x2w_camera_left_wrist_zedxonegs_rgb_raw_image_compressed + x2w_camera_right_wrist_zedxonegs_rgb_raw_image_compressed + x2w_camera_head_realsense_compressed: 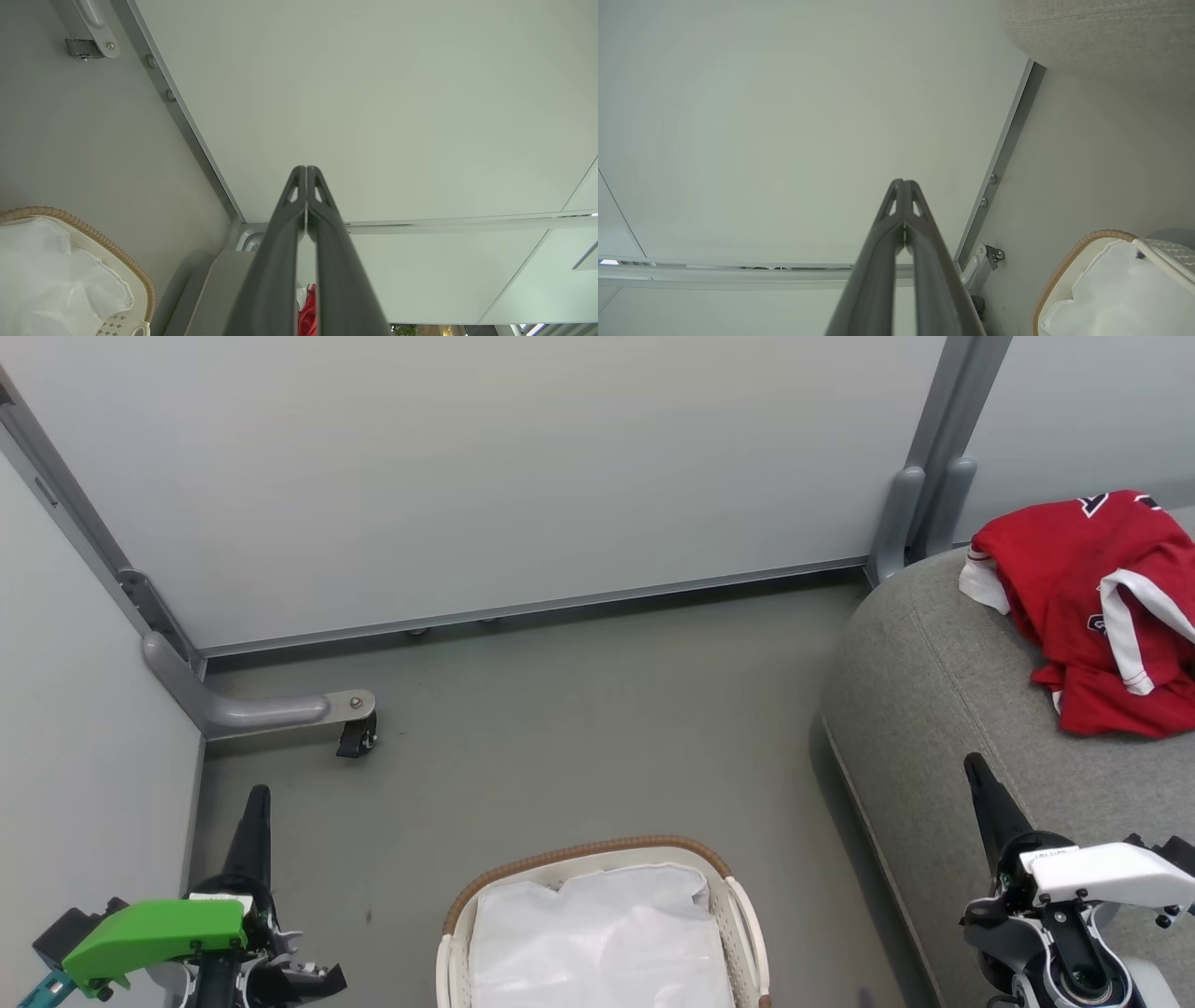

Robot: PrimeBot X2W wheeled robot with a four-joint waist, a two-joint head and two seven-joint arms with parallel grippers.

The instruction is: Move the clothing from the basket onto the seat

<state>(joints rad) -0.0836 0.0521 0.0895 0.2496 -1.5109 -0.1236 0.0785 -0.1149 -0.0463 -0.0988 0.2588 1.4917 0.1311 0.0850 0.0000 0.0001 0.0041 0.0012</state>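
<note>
The red clothing (1102, 607) with white trim lies crumpled on the grey seat (934, 709) at the right; a sliver of red clothing (308, 312) shows between my left fingers in the left wrist view. The basket (597, 859) stands at the bottom centre with a brown woven rim, holding just the white liner cloth (597, 943). My left gripper (257, 795) is shut at the lower left, empty, fingertips (306, 170) touching. My right gripper (973, 763) is shut at the lower right beside the seat, holding nothing, fingertips (903, 183) together.
A grey partition wall (467, 476) runs across the back, with a metal foot and caster (357, 735) on the floor at the left. A metal post (920, 495) stands behind the seat. Grey floor (579, 728) spreads between basket and wall.
</note>
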